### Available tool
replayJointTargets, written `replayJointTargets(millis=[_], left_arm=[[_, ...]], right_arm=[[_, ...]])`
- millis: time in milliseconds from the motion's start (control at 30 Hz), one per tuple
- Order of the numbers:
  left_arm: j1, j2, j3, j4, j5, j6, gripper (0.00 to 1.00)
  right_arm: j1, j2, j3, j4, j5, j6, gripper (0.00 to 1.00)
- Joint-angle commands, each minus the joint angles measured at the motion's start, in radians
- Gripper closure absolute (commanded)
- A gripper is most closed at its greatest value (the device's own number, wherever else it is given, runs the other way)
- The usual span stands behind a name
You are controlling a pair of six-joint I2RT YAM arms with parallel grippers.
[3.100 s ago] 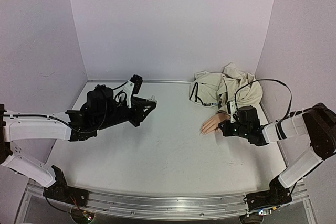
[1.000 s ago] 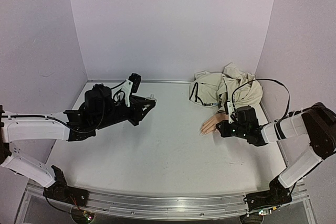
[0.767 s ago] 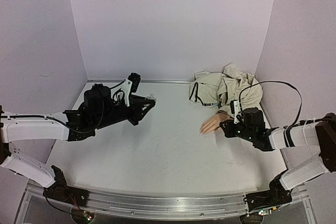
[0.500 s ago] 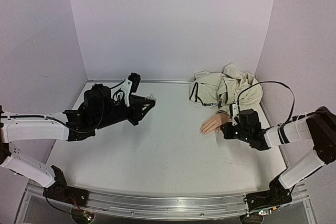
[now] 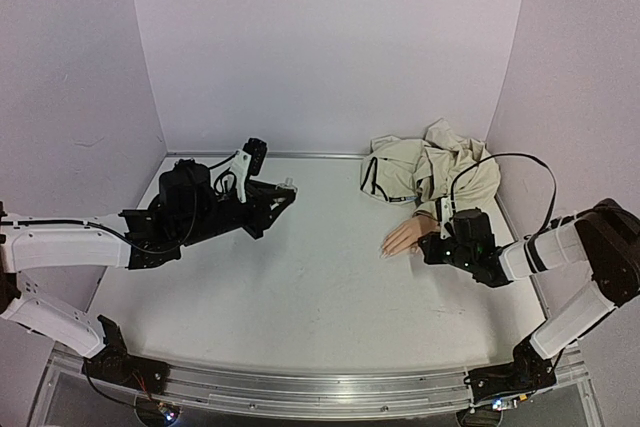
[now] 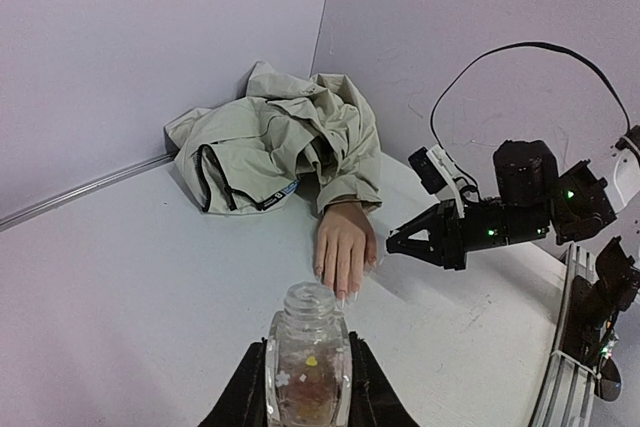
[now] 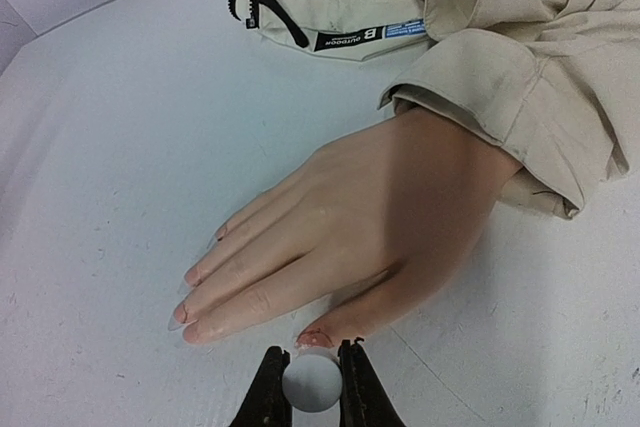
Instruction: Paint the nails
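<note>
A pale pinkish-tan mannequin hand [image 7: 360, 222] lies flat on the white table, its wrist in a beige jacket sleeve [image 7: 500, 97]. Its nails show in the right wrist view; the thumb nail [image 7: 318, 338] carries reddish polish. My right gripper [image 7: 311, 385] is shut on a white round brush cap [image 7: 311, 383], right at the thumb tip. The hand also shows in the top view [image 5: 405, 235], with the right gripper [image 5: 428, 247] beside it. My left gripper [image 6: 307, 387] is shut on a small clear open bottle [image 6: 307, 357], held left of centre [image 5: 285, 192].
The crumpled beige jacket [image 5: 430, 169] lies at the back right, against the corner of the lilac walls. A black cable [image 5: 500, 162] loops above the right wrist. The aluminium rail [image 5: 320, 387] runs along the near edge.
My right arm shifted a little back and forth beside the thumb and stands at the thumb tip now. The left arm and bottle have barely moved.
</note>
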Motion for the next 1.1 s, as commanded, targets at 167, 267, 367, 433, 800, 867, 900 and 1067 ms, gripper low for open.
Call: replayJointTargets(millis=[167,267,367,433,800,867,900,1067], left_arm=[[0.006,-0.034,0.012,0.056,-0.002,0.000,1.00],[0.006,-0.034,0.012,0.056,-0.003,0.001,1.00],[0.006,-0.036,0.012,0.057,-0.003,0.002,1.00],[0.006,-0.037,0.011,0.056,-0.003,0.002,1.00],[0.005,-0.038,0.006,0.056,-0.006,0.004,1.00],[0.006,-0.040,0.006,0.056,-0.006,0.003,1.00],[0.006,-0.041,0.005,0.056,-0.006,0.003,1.00],[0.006,-0.041,0.005,0.055,-0.008,0.005,1.00]], right_arm=[[0.005,0.024,0.039,0.059,-0.003,-0.001,1.00],[0.003,0.029,0.040,0.064,-0.004,-0.003,1.00],[0.004,0.034,0.042,0.066,-0.012,-0.007,1.00],[0.005,0.028,0.038,0.072,-0.011,-0.008,1.00],[0.004,0.026,0.034,0.083,-0.019,-0.013,1.00],[0.004,0.028,0.035,0.082,-0.018,-0.013,1.00],[0.004,0.028,0.035,0.082,-0.018,-0.014,1.00],[0.005,0.032,0.036,0.078,0.001,-0.004,1.00]])
